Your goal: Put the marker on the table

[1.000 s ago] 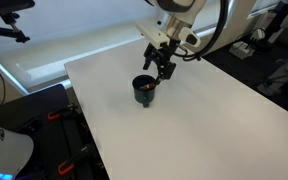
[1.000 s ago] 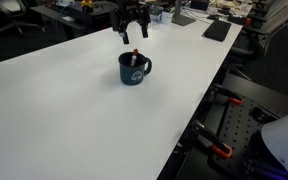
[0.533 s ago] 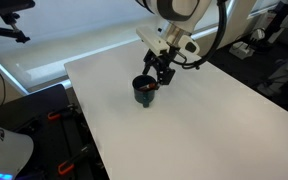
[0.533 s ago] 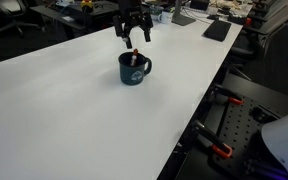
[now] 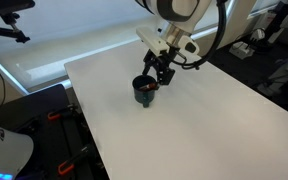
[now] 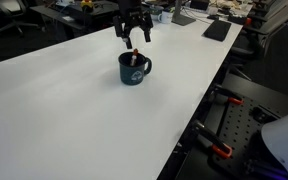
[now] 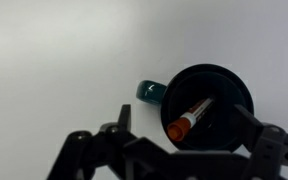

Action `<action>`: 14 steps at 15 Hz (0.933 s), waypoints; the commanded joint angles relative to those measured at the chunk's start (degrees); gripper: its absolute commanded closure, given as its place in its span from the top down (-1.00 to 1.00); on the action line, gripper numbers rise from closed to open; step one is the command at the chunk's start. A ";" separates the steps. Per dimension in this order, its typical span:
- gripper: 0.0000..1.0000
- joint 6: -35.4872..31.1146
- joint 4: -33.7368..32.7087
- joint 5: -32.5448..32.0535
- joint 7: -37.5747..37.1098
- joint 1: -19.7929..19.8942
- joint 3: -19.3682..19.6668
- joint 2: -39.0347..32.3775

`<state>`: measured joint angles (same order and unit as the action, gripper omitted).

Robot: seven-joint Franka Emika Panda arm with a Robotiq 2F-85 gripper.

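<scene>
Marker [image 7: 187, 119] leans tilted inside dark cup [image 7: 227, 80] on white table [image 7: 64, 60]; gripper [image 6: 133, 40] above cup, fingers apart.

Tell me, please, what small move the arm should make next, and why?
Probably lower the gripper straight down. The marker leans inside the cup, not on the table, and the open gripper hangs above it, with the jaws to either side of it in the wrist view.
</scene>
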<state>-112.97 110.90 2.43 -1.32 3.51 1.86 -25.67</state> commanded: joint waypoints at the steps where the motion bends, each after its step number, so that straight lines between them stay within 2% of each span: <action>1: 1.00 0.74 -1.13 0.28 0.65 0.11 0.11 -1.03; 8: 1.00 2.78 -6.67 0.62 1.74 1.61 0.17 -6.37; 9: 1.00 0.40 -3.88 0.17 0.19 1.01 0.33 -4.93; 14: 1.00 0.81 -5.54 0.19 0.26 1.30 0.36 -6.33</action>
<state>-112.27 105.49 2.44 -1.20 5.10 1.87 -31.95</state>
